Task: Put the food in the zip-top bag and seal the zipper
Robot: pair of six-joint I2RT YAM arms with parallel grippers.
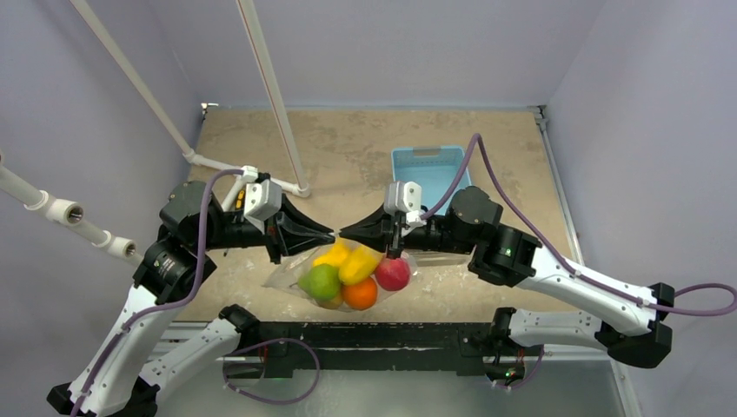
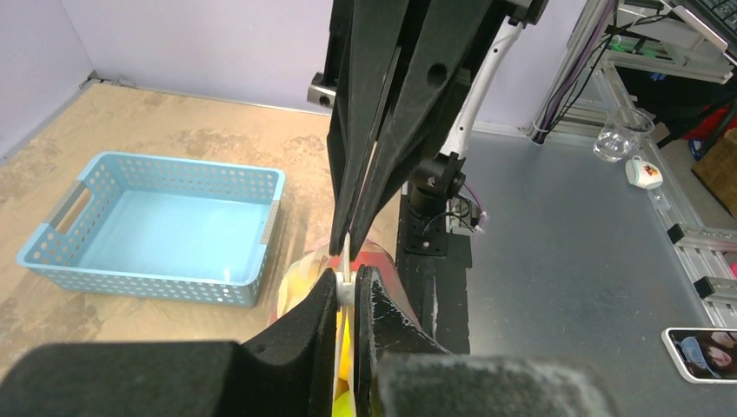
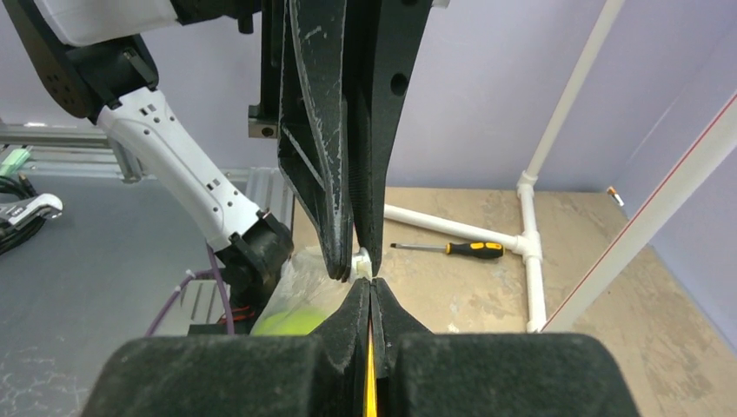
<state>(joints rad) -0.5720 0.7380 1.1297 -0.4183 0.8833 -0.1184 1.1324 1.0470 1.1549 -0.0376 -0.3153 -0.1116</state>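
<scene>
The zip-top bag [image 1: 285,276] hangs between my two grippers, which meet tip to tip above it. Inside lies the food: a green fruit [image 1: 320,281], two yellow ones [image 1: 352,261], an orange one [image 1: 360,294] and a red one [image 1: 393,274]. My left gripper [image 2: 348,280] is shut on a small white piece of the zipper [image 2: 346,287] at the bag's mouth. My right gripper [image 3: 370,285] is shut on the bag's thin top edge just beside it. The green fruit [image 3: 287,323] shows through the plastic in the right wrist view.
A light-blue basket [image 1: 426,169] stands behind the right arm. A white pipe frame [image 1: 261,174] crosses the back left of the table, with a yellow-handled screwdriver [image 3: 448,249] beside it. A black bar [image 1: 365,334] runs along the near edge under the bag.
</scene>
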